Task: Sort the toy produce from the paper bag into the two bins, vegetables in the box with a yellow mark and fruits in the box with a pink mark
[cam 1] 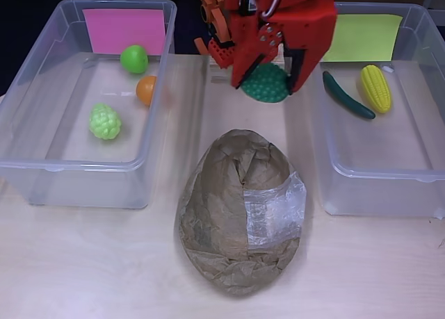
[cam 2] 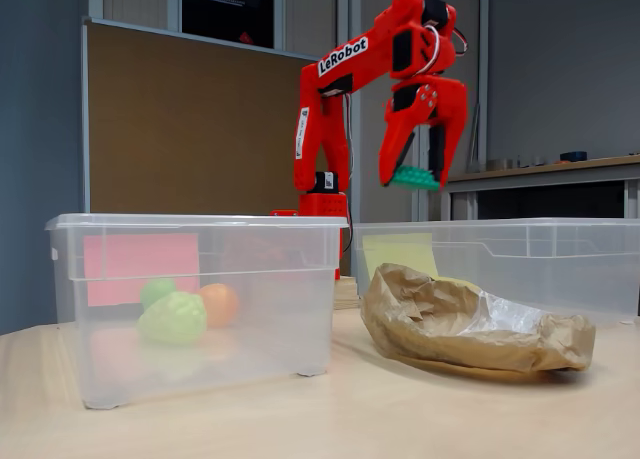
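My red gripper point(cam 1: 268, 83) point(cam 2: 415, 177) hangs high above the table between the two bins, shut on a dark green bumpy toy vegetable point(cam 1: 265, 83) point(cam 2: 414, 178). The crumpled paper bag point(cam 1: 240, 209) point(cam 2: 470, 322) lies on the table below, nearer the front. The clear bin with the pink mark point(cam 1: 124, 30) point(cam 2: 140, 267) holds a green ball fruit point(cam 1: 134, 58), an orange point(cam 1: 146, 90) point(cam 2: 218, 303) and a light green bumpy fruit point(cam 1: 105, 121) point(cam 2: 173, 319). The bin with the yellow mark point(cam 1: 361, 37) point(cam 2: 400, 252) holds a cucumber point(cam 1: 347, 94) and a corn cob point(cam 1: 375, 88).
The two clear bins point(cam 1: 28, 173) point(cam 1: 334, 194) flank the bag, leaving narrow strips of wooden table point(cam 1: 104, 263) between them. The arm's base point(cam 2: 322, 204) stands behind the bins, with a brown partition wall farther back.
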`<action>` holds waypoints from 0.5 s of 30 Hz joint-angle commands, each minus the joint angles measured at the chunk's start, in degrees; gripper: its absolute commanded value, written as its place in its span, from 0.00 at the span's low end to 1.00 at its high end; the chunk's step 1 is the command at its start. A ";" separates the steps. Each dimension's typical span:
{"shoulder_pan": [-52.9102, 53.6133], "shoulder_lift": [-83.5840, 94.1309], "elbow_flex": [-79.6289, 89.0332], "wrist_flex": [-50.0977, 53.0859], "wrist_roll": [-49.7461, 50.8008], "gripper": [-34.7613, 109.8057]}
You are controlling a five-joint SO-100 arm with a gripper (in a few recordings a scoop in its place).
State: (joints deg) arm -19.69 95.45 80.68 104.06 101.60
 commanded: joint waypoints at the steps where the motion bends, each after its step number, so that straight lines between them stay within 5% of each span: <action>1: -12.13 5.10 1.58 -0.35 16.35 0.43; 9: -32.96 5.45 12.04 -14.85 43.24 0.40; 15: -38.94 5.01 20.92 -25.66 51.68 0.39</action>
State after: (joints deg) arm -56.25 98.00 99.93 80.68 149.68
